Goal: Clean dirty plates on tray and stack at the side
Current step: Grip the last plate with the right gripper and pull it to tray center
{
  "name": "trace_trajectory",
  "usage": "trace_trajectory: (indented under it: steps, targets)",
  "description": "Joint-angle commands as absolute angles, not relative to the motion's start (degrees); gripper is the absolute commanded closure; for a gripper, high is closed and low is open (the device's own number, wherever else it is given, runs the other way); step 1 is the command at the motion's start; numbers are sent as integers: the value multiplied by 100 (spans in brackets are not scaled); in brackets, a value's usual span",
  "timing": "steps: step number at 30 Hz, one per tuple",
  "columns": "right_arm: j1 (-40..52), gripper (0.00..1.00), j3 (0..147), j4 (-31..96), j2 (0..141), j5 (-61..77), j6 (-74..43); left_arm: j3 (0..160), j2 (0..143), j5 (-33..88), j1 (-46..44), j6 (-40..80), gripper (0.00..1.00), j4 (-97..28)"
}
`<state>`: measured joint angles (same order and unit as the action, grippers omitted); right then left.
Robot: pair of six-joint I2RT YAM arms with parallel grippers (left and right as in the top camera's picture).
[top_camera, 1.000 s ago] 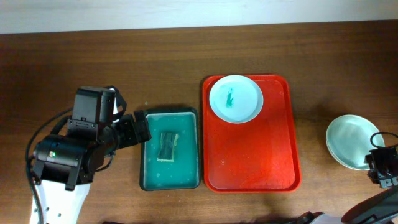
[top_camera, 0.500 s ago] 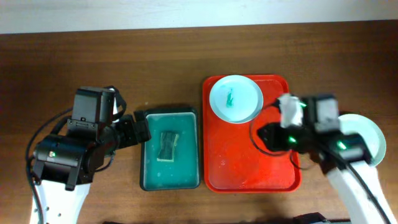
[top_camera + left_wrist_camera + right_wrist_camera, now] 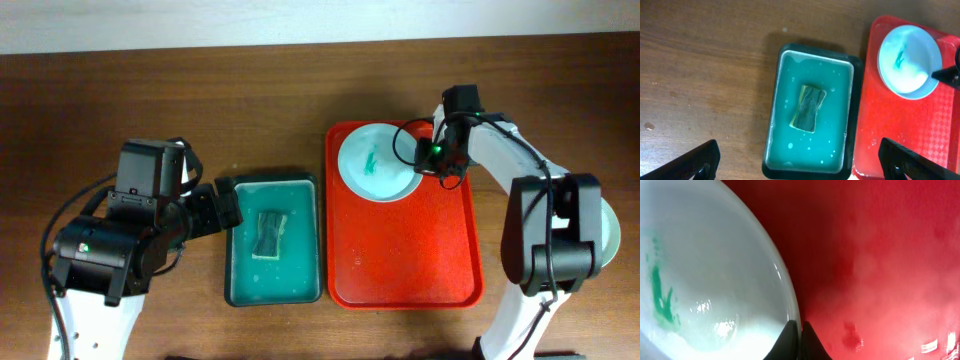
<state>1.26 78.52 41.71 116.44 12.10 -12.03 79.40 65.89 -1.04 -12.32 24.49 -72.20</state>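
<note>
One pale plate with a teal-green smear sits at the far left corner of the red tray. My right gripper is at the plate's right rim. In the right wrist view its fingers are shut on the rim of the plate, one finger inside and one outside. One other pale plate lies on the table at the right, mostly hidden by my right arm. My left gripper is open and empty at the left edge of the basin; its fingers are spread wide in the left wrist view.
A dark-rimmed teal basin with soapy water and a sponge stands just left of the tray. It also shows in the left wrist view, with the plate and tray to its right.
My right arm has swung from the table's right edge over the tray and shut its fingers on the plate's right rim. The left arm has not moved.
</note>
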Motion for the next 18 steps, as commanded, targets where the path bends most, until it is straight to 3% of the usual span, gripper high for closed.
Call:
trace_trajectory:
  steps: [1, 5, 10, 12, 14, 15, 18]
  targets:
    - [-126, 96, 7839, 5133, 11004, 1155, -1385, 7999, 6565, -123, -1221, 2414, 1, -7214]
    - [-270, 96, 7808, 6882, 8689, 454, -1387, 7999, 6565, -123, -1221, 2416, 1, -7214]
    - [-266, 96, 7177, 7909, 6331, 681, -1763, 7999, 6565, -123, -1221, 2416, 1, -7214]
    - [-266, 96, 5800, 7485, 5470, 860, -2231, 7999, 6565, -123, -1221, 2414, 1, -7214]
    - [-266, 96, 4362, 6208, 5052, 1466, -2010, 7999, 6565, -123, -1221, 2416, 1, -7214]
    - [-263, 96, 3817, 5621, 5050, 2038, -1890, 7999, 6565, -123, -1221, 2416, 1, -7214]
    - [-266, 96, 3557, 4950, 5894, 1933, -1500, 7999, 6565, -123, -1221, 2416, 1, -7214]
